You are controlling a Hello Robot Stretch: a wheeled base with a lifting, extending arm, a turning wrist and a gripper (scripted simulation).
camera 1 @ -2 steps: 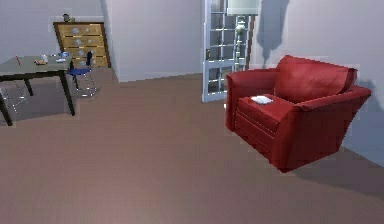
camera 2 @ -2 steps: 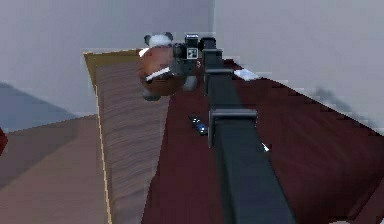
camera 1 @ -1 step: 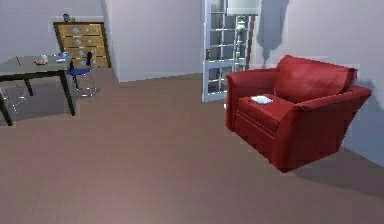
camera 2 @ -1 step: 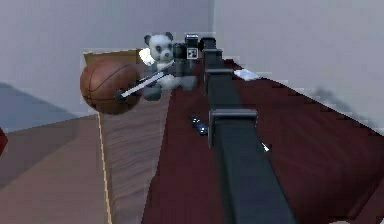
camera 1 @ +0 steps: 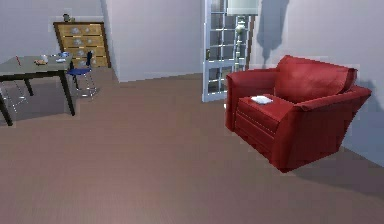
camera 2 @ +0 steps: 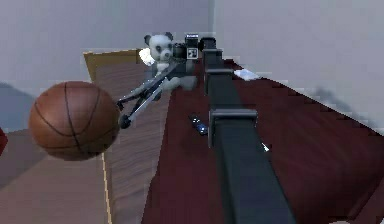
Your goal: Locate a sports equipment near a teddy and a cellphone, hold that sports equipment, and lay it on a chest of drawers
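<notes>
**Around the bed**

We find the teddy (camera 2: 158, 52) sitting on the bed (camera 2: 310, 160) at its far end. It is near the upright board (camera 2: 108, 68) that runs along the bed's left side in the arm side view. The arm (camera 2: 228, 135) lies over the bed's middle. A small thing (camera 2: 198, 124) rests on the bed just left of the arm. The basketball (camera 2: 73, 120) hangs at the gripper (camera 2: 123, 112), beyond the bed's left edge and clear of the floor.

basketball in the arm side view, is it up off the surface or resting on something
Up off it: the basketball hangs at the gripper's far end, out past the edge of the dark red surface and touching nothing else.
</notes>
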